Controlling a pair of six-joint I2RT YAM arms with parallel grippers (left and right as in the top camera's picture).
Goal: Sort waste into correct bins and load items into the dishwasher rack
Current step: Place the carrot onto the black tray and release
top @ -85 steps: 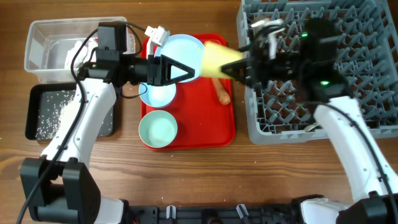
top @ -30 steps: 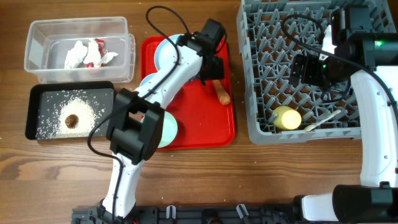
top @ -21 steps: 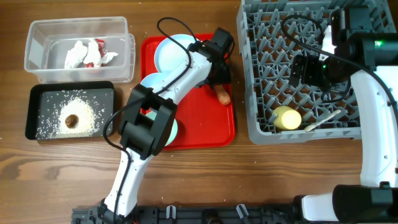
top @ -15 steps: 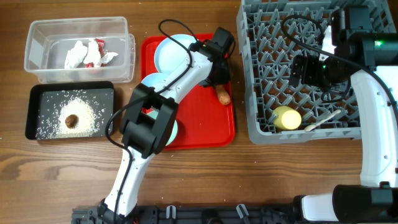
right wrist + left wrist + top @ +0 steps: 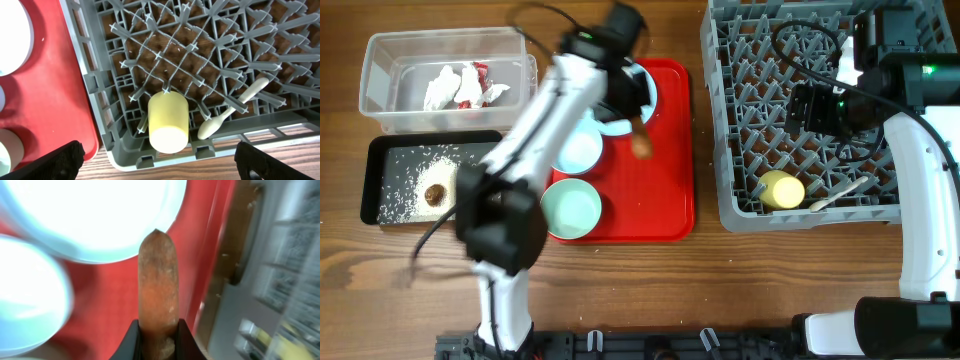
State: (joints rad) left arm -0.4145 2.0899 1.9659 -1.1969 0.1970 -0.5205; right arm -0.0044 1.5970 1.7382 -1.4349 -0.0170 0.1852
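The left gripper was clamped on the carrot, over the red tray in the upper middle of the overhead frame, with the carrot's tip by the plate. The right gripper hung over the rack at right, jaws wide apart and holding nothing. The cup lay on its side near the rack's lower edge, beside a spoon.

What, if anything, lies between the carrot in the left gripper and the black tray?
Only the small blue bowl sits on the straight line from the carrot to the black tray. The left gripper holds the carrot over the red tray; carried high enough, it should clear that low bowl.
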